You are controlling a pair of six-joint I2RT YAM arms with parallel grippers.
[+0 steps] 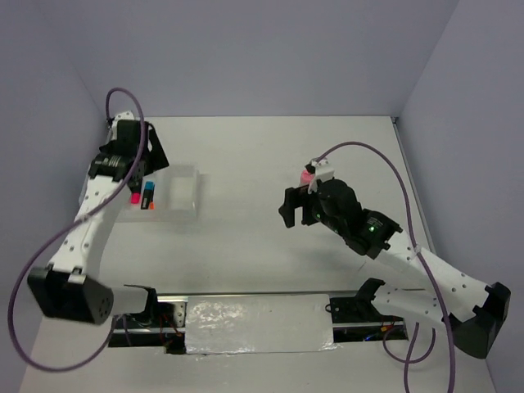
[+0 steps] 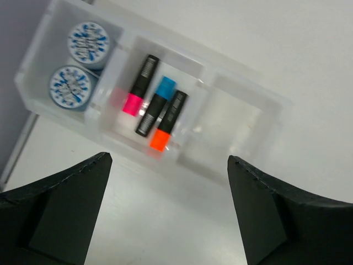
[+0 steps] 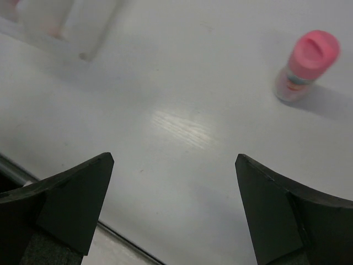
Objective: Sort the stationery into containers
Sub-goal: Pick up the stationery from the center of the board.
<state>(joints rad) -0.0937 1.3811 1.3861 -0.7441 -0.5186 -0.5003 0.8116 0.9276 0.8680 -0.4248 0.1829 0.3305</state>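
Note:
The white translucent tray [image 2: 259,91] lies below my left gripper [image 2: 168,165], which is open and holds nothing. In its middle compartment three black markers rest side by side, tipped pink [image 2: 139,85], blue [image 2: 158,104] and orange [image 2: 168,122]. Two blue-and-white tubs fill the end compartment. The other end compartment [image 2: 234,124] has nothing in it. The pink-capped tube [image 3: 306,63] stands upright on the table, ahead and to the right of my open right gripper [image 3: 174,160]. From above, the tube [image 1: 306,176] shows just beyond the right gripper [image 1: 299,201].
The tray [image 1: 182,192] sits at the left of the white table, close to the left wall. Grey walls close in the back and both sides. A corner of the tray [image 3: 83,22] shows at the top left of the right wrist view.

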